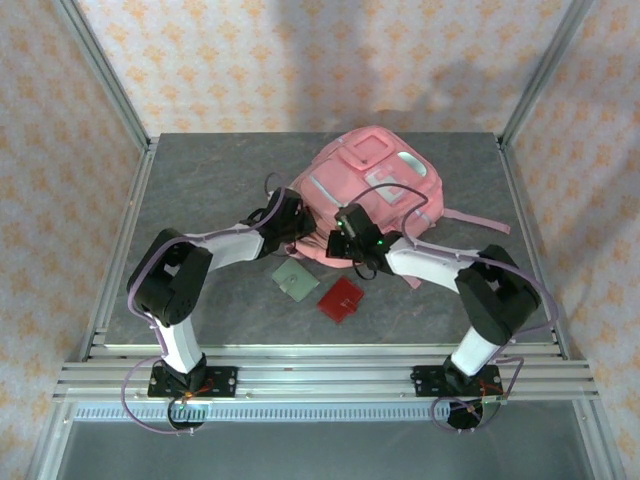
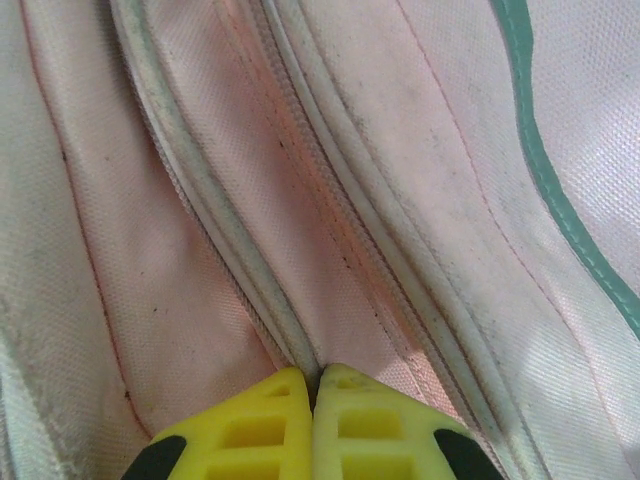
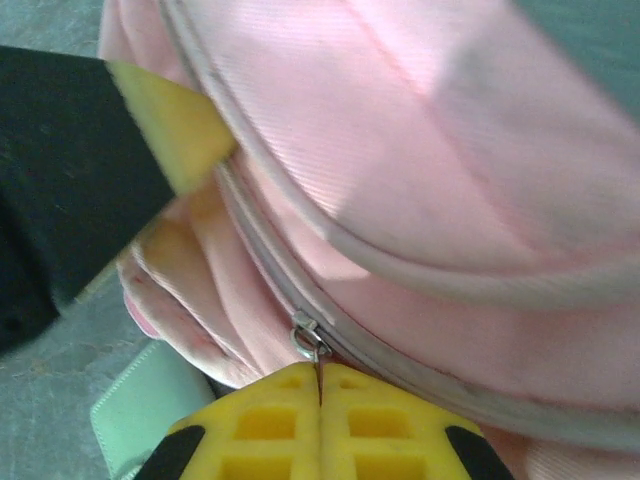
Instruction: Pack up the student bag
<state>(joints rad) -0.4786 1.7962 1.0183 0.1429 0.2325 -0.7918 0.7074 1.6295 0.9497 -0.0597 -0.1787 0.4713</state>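
Right wrist, student bag (image 3: 420, 180) in right claw (image 3: 320, 395)

The bag (image 1: 375, 190) lies on the desk (image 1: 200, 180), right of centre, toward the far side. The left hand (image 2: 317, 375) meets a seam at its near left edge; the right hand (image 3: 320, 378) pinches the zip pull (image 3: 308, 335) just beside. Before the bag lie a pouch (image 1: 295, 278) and, to its right, a flat square (image 1: 342, 298)

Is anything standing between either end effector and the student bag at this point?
Nothing visible. The left end effector is shut against the zip seam of the student bag, and the right end effector is shut on its zip pull.
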